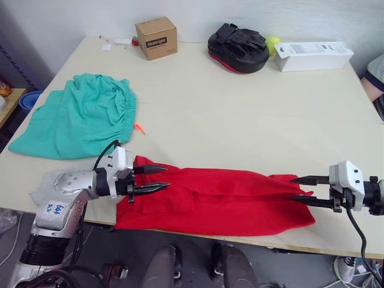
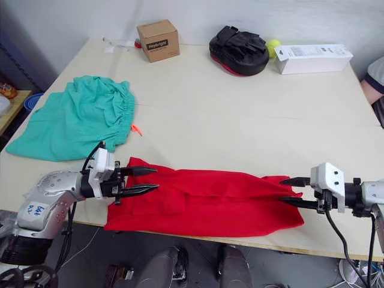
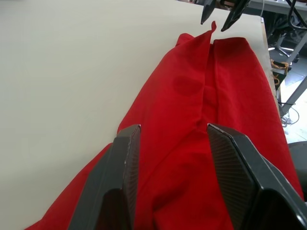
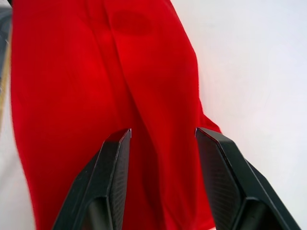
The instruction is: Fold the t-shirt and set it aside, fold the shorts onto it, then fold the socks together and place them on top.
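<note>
The red t-shirt (image 1: 222, 201) lies folded into a long band along the table's front edge, its lower side hanging slightly over it. My left gripper (image 1: 167, 177) is open at the band's left end, fingers (image 3: 125, 158) spread over the cloth. At the right end my right gripper (image 1: 291, 188) is open too, with red cloth between its fingers (image 4: 115, 163). The teal-green shorts (image 1: 81, 117) lie crumpled at the table's left side, an orange drawstring tip (image 1: 140, 127) sticking out. A pale grey sock shape (image 1: 37, 193) peeks out beside my left forearm.
Along the far edge stand a cardboard box (image 1: 156, 37), a black padded mitt (image 1: 238, 47), a yellow-green ball (image 1: 273, 43) and a long white box (image 1: 313, 55). A person's sleeve (image 1: 375, 75) shows at the right edge. The bare table (image 1: 240, 120) stretches behind the shirt.
</note>
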Tool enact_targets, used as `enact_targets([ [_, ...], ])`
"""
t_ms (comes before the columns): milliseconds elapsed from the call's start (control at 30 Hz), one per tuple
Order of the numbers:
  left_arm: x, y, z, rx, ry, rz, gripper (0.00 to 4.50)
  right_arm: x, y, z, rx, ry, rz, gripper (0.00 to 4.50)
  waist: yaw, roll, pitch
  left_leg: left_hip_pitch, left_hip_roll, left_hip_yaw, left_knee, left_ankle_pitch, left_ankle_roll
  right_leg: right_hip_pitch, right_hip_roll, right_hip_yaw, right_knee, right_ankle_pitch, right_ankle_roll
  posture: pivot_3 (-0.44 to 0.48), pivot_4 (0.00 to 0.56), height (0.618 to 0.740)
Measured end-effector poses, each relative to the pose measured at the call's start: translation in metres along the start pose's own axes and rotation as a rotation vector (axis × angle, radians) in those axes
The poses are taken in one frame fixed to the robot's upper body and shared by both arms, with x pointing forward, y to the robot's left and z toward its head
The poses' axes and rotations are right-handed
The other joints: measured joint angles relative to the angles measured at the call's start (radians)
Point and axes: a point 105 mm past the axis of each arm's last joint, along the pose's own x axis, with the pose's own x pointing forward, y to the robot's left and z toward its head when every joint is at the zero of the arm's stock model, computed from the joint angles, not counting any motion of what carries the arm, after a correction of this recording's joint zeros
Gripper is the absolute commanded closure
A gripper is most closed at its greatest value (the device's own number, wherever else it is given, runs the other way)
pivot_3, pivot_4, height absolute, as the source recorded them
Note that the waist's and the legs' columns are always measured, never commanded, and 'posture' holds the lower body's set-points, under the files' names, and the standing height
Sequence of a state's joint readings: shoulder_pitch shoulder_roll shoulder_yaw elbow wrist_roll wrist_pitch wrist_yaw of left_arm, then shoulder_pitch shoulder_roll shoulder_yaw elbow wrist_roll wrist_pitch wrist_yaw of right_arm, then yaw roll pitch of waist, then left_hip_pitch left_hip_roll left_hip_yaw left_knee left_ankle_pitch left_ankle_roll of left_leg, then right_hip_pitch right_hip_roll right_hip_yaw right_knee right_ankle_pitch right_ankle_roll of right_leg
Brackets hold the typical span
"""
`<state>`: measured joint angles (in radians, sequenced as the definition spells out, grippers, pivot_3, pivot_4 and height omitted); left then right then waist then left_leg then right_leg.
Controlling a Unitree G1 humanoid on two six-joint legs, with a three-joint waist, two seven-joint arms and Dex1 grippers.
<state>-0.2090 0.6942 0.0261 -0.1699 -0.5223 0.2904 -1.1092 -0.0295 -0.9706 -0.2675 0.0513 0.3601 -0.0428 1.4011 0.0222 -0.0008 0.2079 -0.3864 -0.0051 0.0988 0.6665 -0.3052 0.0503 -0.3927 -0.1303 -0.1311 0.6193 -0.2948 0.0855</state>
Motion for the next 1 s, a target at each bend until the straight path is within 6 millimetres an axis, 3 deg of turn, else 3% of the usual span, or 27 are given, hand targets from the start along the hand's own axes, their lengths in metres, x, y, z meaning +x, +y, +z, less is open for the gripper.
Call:
enact_targets([
  [233, 0.001, -0.003, 0.000, 0.016, 0.008, -0.019, 2.22, 0.014, 0.003, -0.002, -0.048, 0.036, 0.036, 2.37, 0.001, 0.000, 0.000, 0.000, 0.000, 0.000, 0.000, 0.000, 0.000, 0.000, 0.000, 0.000, 0.000, 0.000, 0.000, 0.000, 0.150, 0.740],
  [333, 0.002, -0.003, 0.000, 0.018, 0.010, -0.023, 2.22, 0.015, -0.004, 0.001, -0.094, 0.051, 0.013, 2.98, 0.001, 0.000, 0.000, 0.000, 0.000, 0.000, 0.000, 0.000, 0.000, 0.000, 0.000, 0.000, 0.000, 0.000, 0.000, 0.000, 0.150, 0.740],
  [467, 0.003, -0.003, 0.001, 0.020, 0.007, -0.025, 2.22, 0.018, -0.007, -0.004, -0.123, 0.079, 0.007, 4.36, 0.001, 0.000, 0.000, 0.000, 0.000, 0.000, 0.000, 0.000, 0.000, 0.000, 0.000, 0.000, 0.000, 0.000, 0.000, 0.000, 0.150, 0.740],
  [500, 0.003, -0.003, 0.001, 0.020, 0.007, -0.025, 2.22, 0.018, -0.007, -0.005, -0.125, 0.083, 0.006, 4.47, 0.001, 0.000, 0.000, 0.000, 0.000, 0.000, 0.000, 0.000, 0.000, 0.000, 0.000, 0.000, 0.000, 0.000, 0.000, 0.000, 0.150, 0.740],
  [800, 0.003, -0.003, 0.001, 0.021, 0.008, -0.024, 2.22, 0.015, -0.006, -0.013, -0.129, 0.083, 0.019, 4.47, 0.001, 0.000, 0.000, 0.000, 0.000, 0.000, 0.000, 0.000, 0.001, 0.000, 0.000, -0.001, 0.000, 0.000, 0.000, 0.000, 0.150, 0.740],
  [1000, 0.003, -0.003, 0.001, 0.022, 0.008, -0.024, 2.22, 0.009, 0.010, -0.017, -0.065, 0.042, 0.088, 4.47, 0.002, 0.000, 0.000, 0.000, 0.000, 0.000, 0.001, 0.000, 0.001, 0.001, 0.000, -0.001, 0.000, 0.000, 0.000, 0.000, 0.150, 0.740],
])
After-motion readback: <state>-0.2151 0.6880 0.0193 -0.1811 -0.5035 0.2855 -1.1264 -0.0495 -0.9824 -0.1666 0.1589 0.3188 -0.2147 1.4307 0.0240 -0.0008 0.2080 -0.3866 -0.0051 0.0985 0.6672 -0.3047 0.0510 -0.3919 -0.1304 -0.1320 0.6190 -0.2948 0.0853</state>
